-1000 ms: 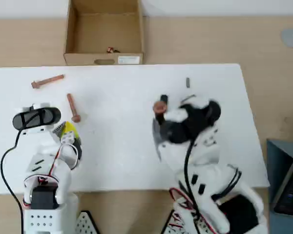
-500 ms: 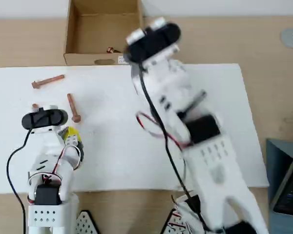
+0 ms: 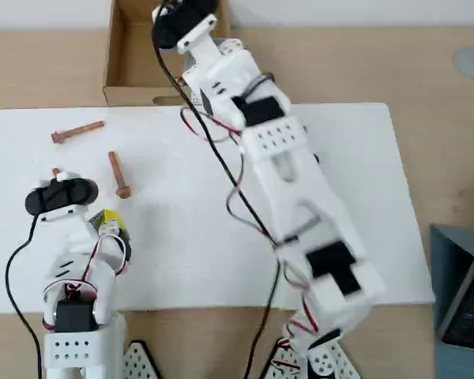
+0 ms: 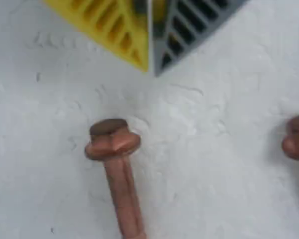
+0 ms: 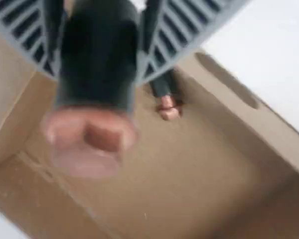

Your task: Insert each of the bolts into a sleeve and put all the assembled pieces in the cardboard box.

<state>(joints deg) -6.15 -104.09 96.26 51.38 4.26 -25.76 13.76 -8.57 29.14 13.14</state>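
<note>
My right gripper hangs over the cardboard box, shut on a black sleeve with a copper bolt head sticking out of its end. Another assembled piece lies on the box floor. In the high view the right arm stretches from the table's front to the box. My left gripper is shut and holds nothing, just short of the head of a loose copper bolt on the white mat. Two more bolts lie at the mat's left.
The white mat covers the middle of the wooden table. A second bolt head shows at the edge of the left wrist view. A dark device sits at the right edge of the table.
The right arm swung from the middle of the mat out to above the box, carrying the sleeved bolt. The left arm only shifted slightly.
</note>
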